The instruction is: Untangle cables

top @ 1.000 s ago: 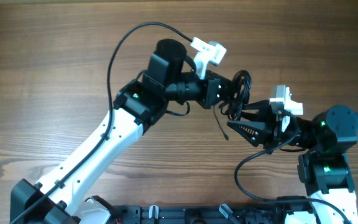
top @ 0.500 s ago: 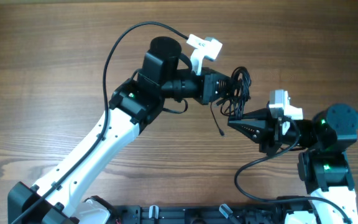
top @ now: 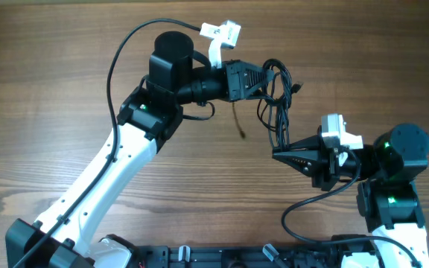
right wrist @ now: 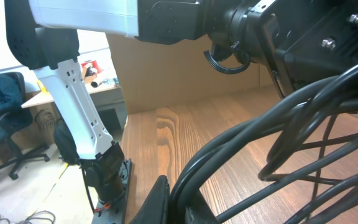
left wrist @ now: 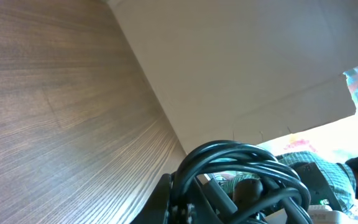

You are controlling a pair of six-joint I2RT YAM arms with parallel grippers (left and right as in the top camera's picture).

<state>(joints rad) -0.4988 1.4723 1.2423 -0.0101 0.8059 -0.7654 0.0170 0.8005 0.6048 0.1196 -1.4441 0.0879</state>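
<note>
The cables are a bundle of thin black loops held above the wooden table, stretched between both grippers. My left gripper is shut on the top of the bundle. My right gripper is shut on the lower strands. One loose end with a small plug hangs down to the left. In the left wrist view the loops arch over the left gripper. In the right wrist view several strands run up from the right gripper toward the left gripper's housing.
The left arm's thick black cable arcs over the table at the left. The right arm's cable loops near the front. A black rail with the arm bases runs along the front edge. A cardboard wall stands beyond the table.
My left gripper has moved up and to the left with the bundle. The cables are now drawn out longer between the two grippers. My right gripper has shifted slightly lower.
</note>
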